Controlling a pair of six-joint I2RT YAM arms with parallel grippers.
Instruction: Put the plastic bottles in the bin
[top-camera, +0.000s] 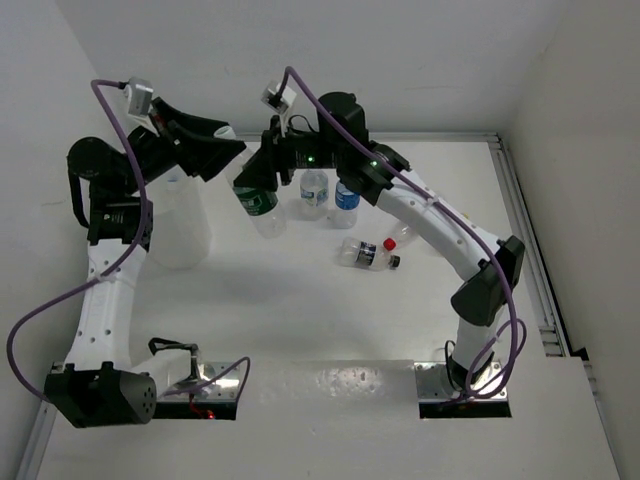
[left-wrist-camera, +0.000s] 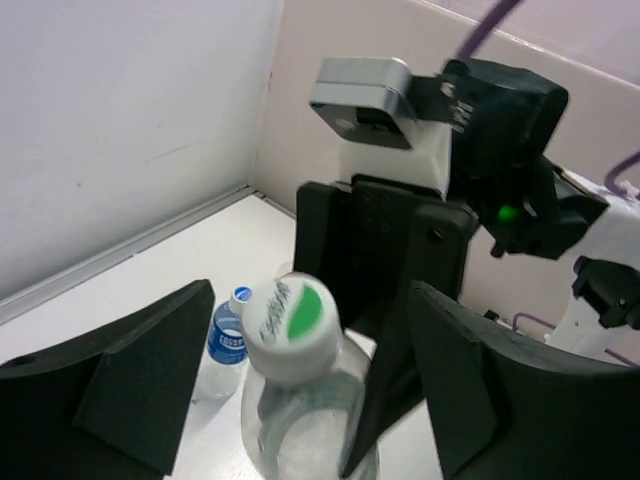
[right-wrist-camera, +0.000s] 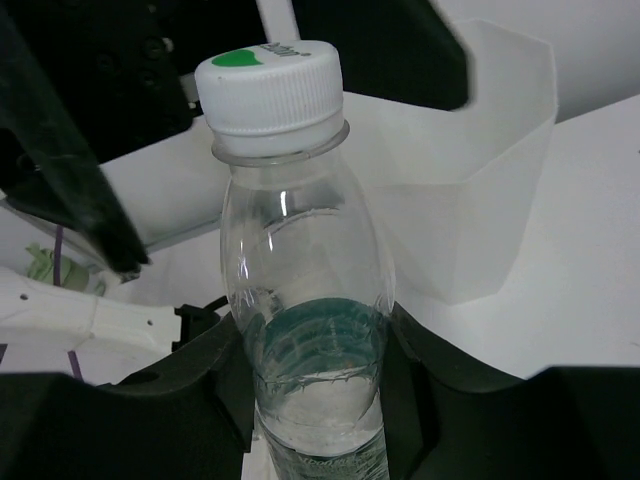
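Approx 5 bottles (top-camera: 314, 192), 1 bin (top-camera: 185, 240); R hand (right-wrist-camera: 312, 400) clamped on green-cap bottle (right-wrist-camera: 305, 300), L hand (left-wrist-camera: 300, 390) apart.

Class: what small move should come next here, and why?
Probably the left gripper should close on the green-labelled bottle: its open fingers flank the cap, the right gripper holds the body, and the bin stands on the left arm's side.

White table (top-camera: 300, 320), bin (top-camera: 180, 235) standing left, two upright bottles (top-camera: 314, 192) (blue labels), black-labelled bottle (top-camera: 366, 253) lying

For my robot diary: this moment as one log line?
right gripper: shut on green bottle | left gripper: open, facing cap | bin: upright
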